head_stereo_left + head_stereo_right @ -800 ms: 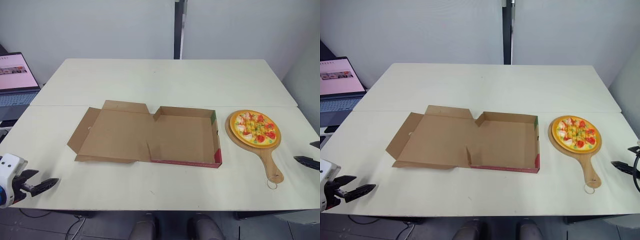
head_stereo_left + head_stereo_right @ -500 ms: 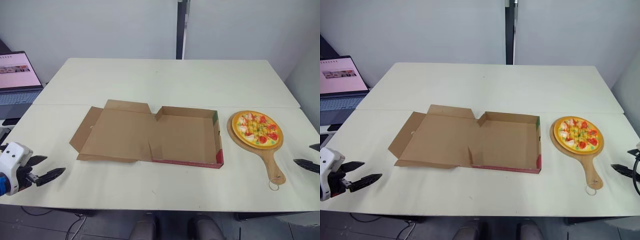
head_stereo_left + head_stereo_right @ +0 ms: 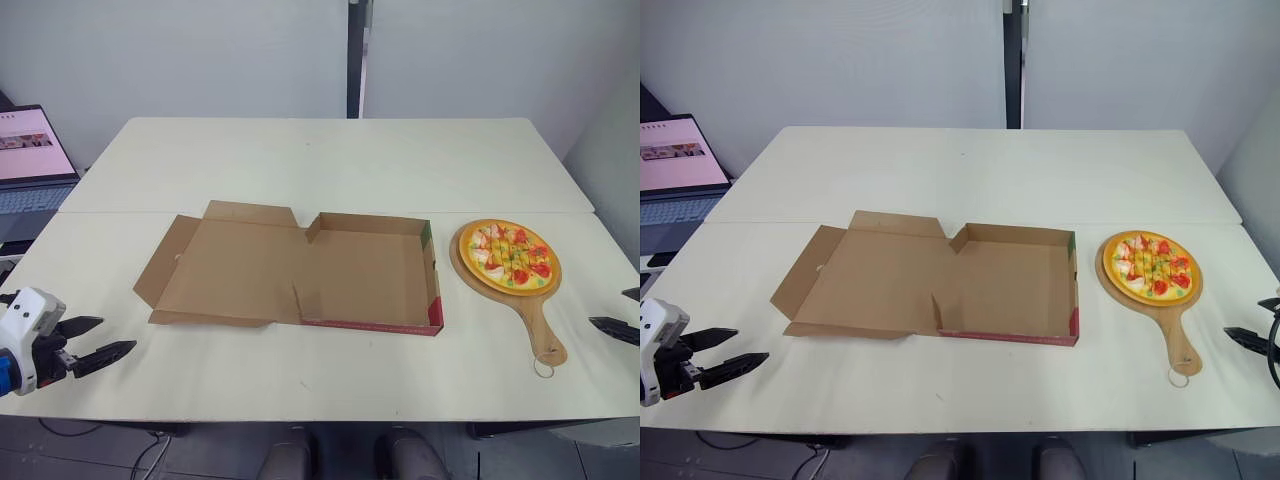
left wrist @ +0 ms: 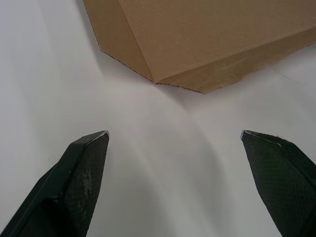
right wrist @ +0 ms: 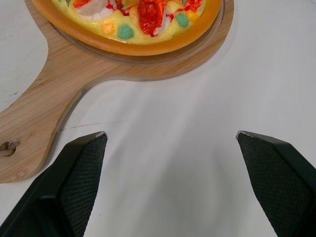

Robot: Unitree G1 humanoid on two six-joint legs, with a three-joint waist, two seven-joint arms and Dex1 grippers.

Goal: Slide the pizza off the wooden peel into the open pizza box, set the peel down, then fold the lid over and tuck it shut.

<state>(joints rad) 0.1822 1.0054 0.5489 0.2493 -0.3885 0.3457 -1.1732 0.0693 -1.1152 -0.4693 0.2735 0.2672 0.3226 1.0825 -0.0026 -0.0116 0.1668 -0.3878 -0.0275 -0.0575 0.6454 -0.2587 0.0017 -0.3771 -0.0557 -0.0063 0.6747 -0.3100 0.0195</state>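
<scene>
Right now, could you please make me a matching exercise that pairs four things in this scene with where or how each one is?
Things:
1 pizza
2 pizza box
3 laptop
4 left claw

Places or states:
a open, by the near left corner of the table
b on the wooden peel
c lid lying flat open, mid-table
d beyond the table, on the left

Pairs: 1-b; 2-c; 3-d; 4-a

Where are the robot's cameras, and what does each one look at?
Head eyes: on the head, facing forward and down at the table, pizza box and pizza on the peel; left gripper and right gripper at the edges.
Left wrist: on the left arm, along open fingers at the box's lid.
Right wrist: on the right arm, along open fingers at pizza and peel.
Shared: head and right wrist both see the pizza.
</scene>
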